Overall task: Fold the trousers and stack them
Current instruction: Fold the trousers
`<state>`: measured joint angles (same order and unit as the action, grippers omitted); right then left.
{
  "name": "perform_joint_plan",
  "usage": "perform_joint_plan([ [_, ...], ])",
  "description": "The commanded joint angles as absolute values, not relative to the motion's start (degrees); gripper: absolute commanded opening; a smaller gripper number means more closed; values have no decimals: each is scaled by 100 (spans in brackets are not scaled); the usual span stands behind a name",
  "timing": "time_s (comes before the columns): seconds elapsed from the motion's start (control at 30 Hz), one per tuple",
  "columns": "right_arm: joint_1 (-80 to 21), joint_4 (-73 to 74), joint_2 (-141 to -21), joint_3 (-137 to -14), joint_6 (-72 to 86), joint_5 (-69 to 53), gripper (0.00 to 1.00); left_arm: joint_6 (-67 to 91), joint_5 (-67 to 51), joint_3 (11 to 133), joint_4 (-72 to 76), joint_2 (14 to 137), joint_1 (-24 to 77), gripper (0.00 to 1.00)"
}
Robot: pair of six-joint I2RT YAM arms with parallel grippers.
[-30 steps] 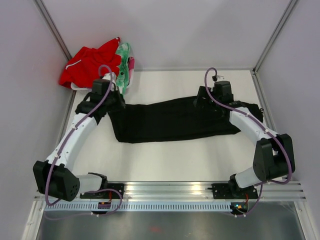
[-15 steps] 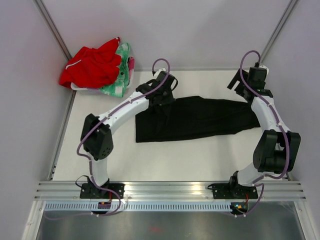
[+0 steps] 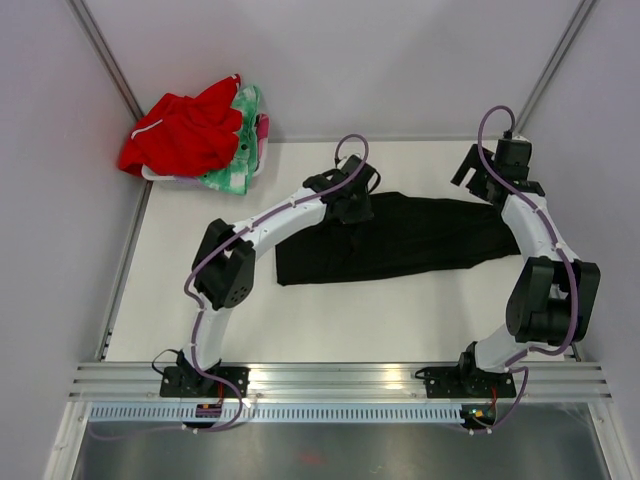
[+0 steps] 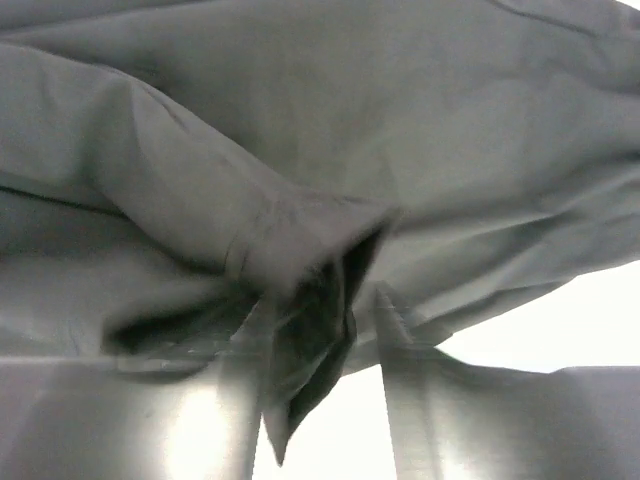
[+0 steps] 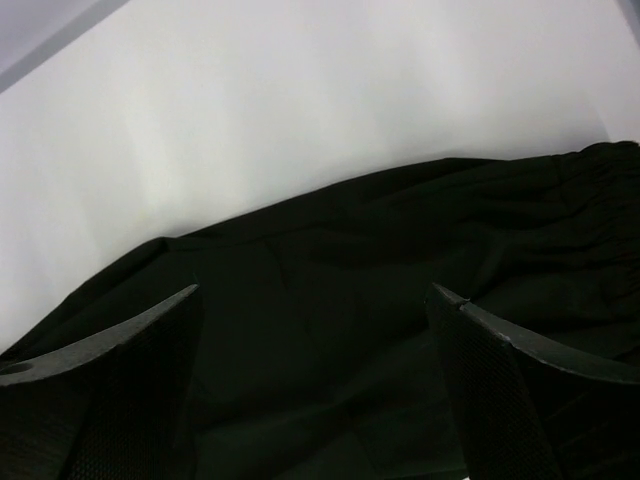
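The black trousers [image 3: 420, 240] lie across the table's middle and right, doubled over on their left part. My left gripper [image 3: 352, 208] hovers over their upper left area. In the left wrist view its fingers [image 4: 400, 380] stand apart, with a hanging fold of the trousers [image 4: 310, 340] between them that leans on the left finger and stays clear of the right one. My right gripper [image 3: 478, 178] is raised above the trousers' right end. In the right wrist view it [image 5: 312, 292] is wide open over the dark cloth [image 5: 400, 230], holding nothing.
A red garment [image 3: 180, 130] and a green-and-pink cloth [image 3: 245, 150] are piled at the back left corner. Walls close in the table on three sides. A metal rail [image 3: 340, 380] runs along the near edge by the arm bases.
The left arm swept rightward, carrying the trousers' left end over the rest, and its jaws have just parted. The right arm rose to the back right and is still moving slightly.
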<state>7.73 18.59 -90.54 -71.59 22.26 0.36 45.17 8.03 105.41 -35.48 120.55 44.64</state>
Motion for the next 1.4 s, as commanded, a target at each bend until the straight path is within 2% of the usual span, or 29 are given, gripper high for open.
perform_joint_plan([
  [0.0,791,1793,-9088,-7093,2118,-290,98,4369,404,10942,-3427,12015,4474,56],
  [0.03,782,1767,-9070,-7084,2109,-455,98,4290,378,10951,-3550,11954,4465,80],
  [0.07,791,1732,-9062,-7049,2118,-588,98,4089,395,10951,-3594,11779,4465,99],
  [0.27,765,1521,-8877,-7022,2083,-1502,98,3305,957,10899,-3954,10819,4342,100],
  [0.33,660,1538,-8807,-7031,1900,-1791,98,3278,845,10671,-3947,10451,4018,100],
  [0.5,-411,1600,-8806,-7005,1433,-1872,96,3279,37,8739,-3341,9696,3175,97],
  [0.63,-1114,1222,-9035,-6663,1398,-2223,88,2718,-831,7492,-2770,9466,3094,86],
  [0.73,-1501,1248,-9341,-6644,1415,-1909,83,2339,-1255,7260,-2444,9597,3103,77],
  [0.8,-1651,1414,-9509,-6723,1659,-1776,78,2207,-1449,7295,-2304,9764,3103,71],
  [0.83,-1661,1450,-9614,-6732,1792,-1706,77,2163,-1502,7460,-2329,9939,3103,61],
  [1.0,-1661,1538,-9458,-6583,2373,-1187,75,1243,-1766,8355,-2680,10484,3225,52],
  [1.03,-1661,1642,-9396,-6592,2399,-1108,76,1100,-1758,8532,-2785,10772,3234,54],
  [1.07,-1652,1704,-9309,-6600,2426,-1020,77,785,-1732,8856,-2960,10923,3234,70],
  [1.17,-1591,2021,-8904,-6688,2478,-677,80,118,-1915,9542,-3339,11556,3234,80],
  [1.37,-1328,2478,-8280,-6715,2496,-563,84,-570,-2073,10344,-3919,12374,3234,83],
])
